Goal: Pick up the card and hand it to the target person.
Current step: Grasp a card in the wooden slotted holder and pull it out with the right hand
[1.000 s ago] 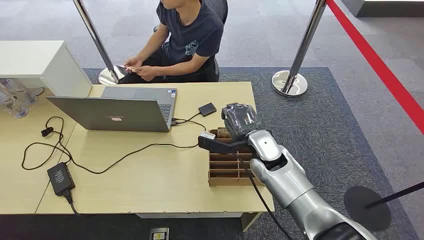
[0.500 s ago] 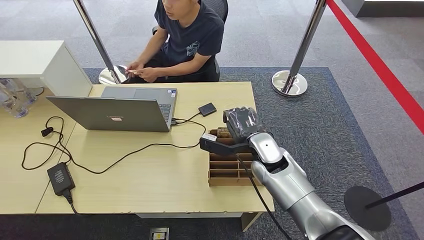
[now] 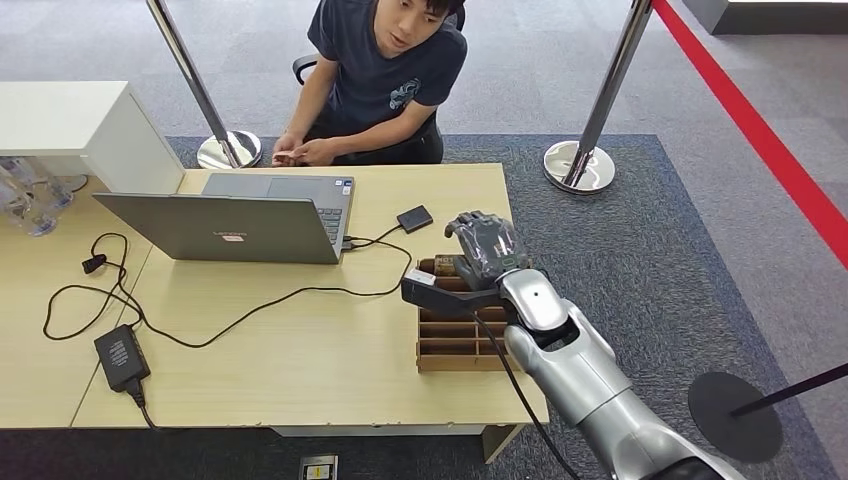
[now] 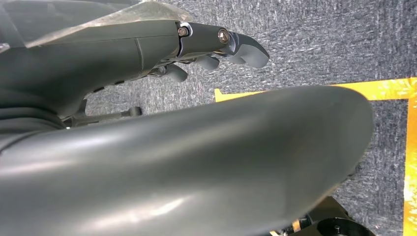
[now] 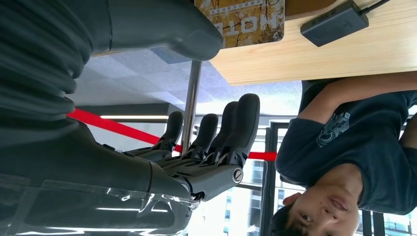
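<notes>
A brown patterned card (image 3: 446, 266) stands in the far slot of a wooden rack (image 3: 455, 340) on the desk's right end. My right hand (image 3: 487, 248) hovers over that slot, fingers stretched out and thumb pointing left beside the card. In the right wrist view the card (image 5: 241, 17) lies just past the thumb, with the straight fingers (image 5: 216, 132) well apart from it. The seated person (image 3: 385, 80) leans over the desk's far edge, both hands together near the laptop. My left hand (image 4: 216, 46) hangs over carpet, holding nothing.
An open laptop (image 3: 240, 220) with trailing cables and a power adapter (image 3: 122, 355) takes up the desk's left and middle. A small black box (image 3: 414, 218) lies just beyond the rack. Two stanchion posts (image 3: 585, 120) stand behind the desk, and a white cabinet (image 3: 70, 120) sits at far left.
My right hand has stayed at the same height over the rack. The person has leaned forward and to the right, lifting the head toward the desk.
</notes>
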You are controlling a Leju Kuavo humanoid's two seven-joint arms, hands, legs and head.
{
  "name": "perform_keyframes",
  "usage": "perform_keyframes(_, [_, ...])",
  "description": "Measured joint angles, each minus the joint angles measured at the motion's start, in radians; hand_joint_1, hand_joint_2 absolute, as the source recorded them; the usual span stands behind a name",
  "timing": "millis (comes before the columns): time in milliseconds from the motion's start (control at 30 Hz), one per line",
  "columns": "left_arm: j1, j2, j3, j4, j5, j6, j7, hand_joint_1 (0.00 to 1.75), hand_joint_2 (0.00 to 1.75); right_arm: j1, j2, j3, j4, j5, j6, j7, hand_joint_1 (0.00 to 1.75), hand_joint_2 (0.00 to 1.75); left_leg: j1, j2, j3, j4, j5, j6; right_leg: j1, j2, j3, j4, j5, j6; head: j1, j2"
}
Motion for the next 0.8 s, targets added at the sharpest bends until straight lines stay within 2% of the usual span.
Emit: perform_keyframes(800, [0.000, 0.000, 0.000, 0.000, -0.007, 0.001, 0.006, 0.00, 0.00, 0.006, 0.009, -0.006, 0.048, -0.012, 0.021, -0.009, 0.91, 1.75, 0.000, 0.000, 0.000, 0.000, 0.000, 0.000, 0.000, 0.000, 0.000, 0.000, 0.000, 0.000, 0.000, 0.000])
